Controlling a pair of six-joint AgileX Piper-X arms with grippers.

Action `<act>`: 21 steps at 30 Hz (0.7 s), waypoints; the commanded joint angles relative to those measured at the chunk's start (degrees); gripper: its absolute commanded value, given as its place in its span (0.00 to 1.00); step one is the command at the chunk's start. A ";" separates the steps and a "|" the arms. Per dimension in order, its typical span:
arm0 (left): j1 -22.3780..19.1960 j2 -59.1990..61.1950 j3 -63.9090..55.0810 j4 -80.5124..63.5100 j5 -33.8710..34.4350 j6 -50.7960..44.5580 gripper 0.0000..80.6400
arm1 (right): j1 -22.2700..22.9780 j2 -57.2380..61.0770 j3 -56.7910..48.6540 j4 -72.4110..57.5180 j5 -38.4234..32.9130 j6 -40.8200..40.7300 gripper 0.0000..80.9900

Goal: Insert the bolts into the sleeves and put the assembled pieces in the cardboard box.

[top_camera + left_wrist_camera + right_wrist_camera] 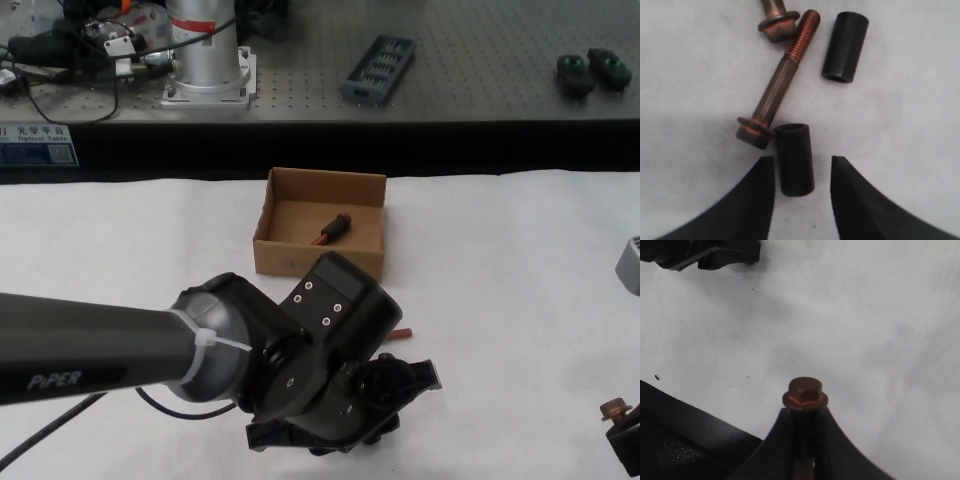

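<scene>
Sleeve [794,161] on the white sheet [900,125] lies between my left gripper's [802,161] parted fingers, its end right against the head of a loose bolt [776,97], and a second sleeve [845,47] lies just beside that bolt's threads. My right gripper [805,415] is clamped on a second bolt [805,394], whose head pokes past the fingertips. Farther back I see the cardboard box [270,215] holding one assembled piece [335,226].

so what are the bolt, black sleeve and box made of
Long copper-coloured flanged bolt: probably steel with coppery plating, judging by the dull metallic sheen and cut threads. Black cylindrical sleeve: matte black, coated metal or plastic, can't tell. Brown open box: plain cardboard, matte brown walls.
</scene>
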 commanded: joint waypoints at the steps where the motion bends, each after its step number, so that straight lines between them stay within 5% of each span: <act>1: -0.13 0.74 -0.50 -0.29 -1.24 -0.51 0.34 | -0.05 -0.45 -0.05 0.25 -0.31 -0.60 0.03; 21: -0.13 4.17 -1.42 0.79 -0.92 -3.11 0.31 | -0.05 -0.45 -0.05 0.25 -0.31 -0.60 0.03</act>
